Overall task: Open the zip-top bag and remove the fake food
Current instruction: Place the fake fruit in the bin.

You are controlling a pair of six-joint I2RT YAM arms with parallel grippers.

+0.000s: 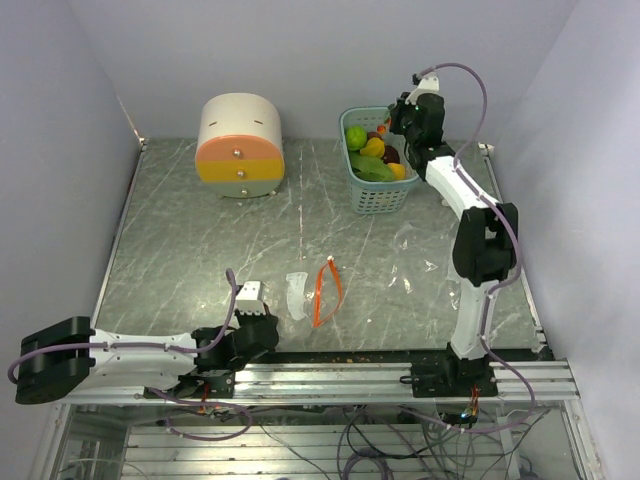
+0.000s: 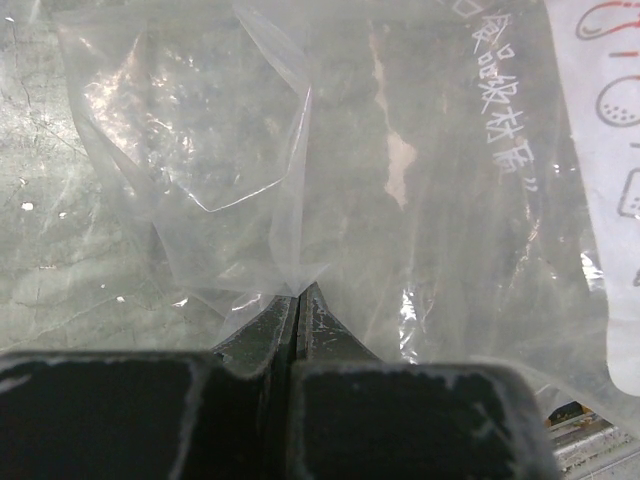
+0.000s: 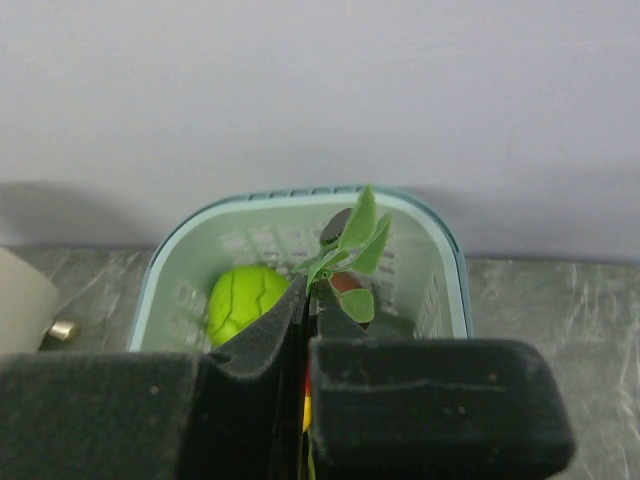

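Leafy fake food in right jaws — above basket, bag in left jaws

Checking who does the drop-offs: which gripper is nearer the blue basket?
Right. The right gripper hangs over the basket, shut on a green leafy piece. The left gripper is far from it, at the near edge of the table, pinching the clear bag.

Left arm folded low along near edge, forearm stretched rightward. Left gripper fingers pressed together, tips pinching film of zip-top bag. Right arm upright from base, elbow raised, forearm reaching to far side. Right gripper angled forward-down, fingers clamped on green leafy piece.
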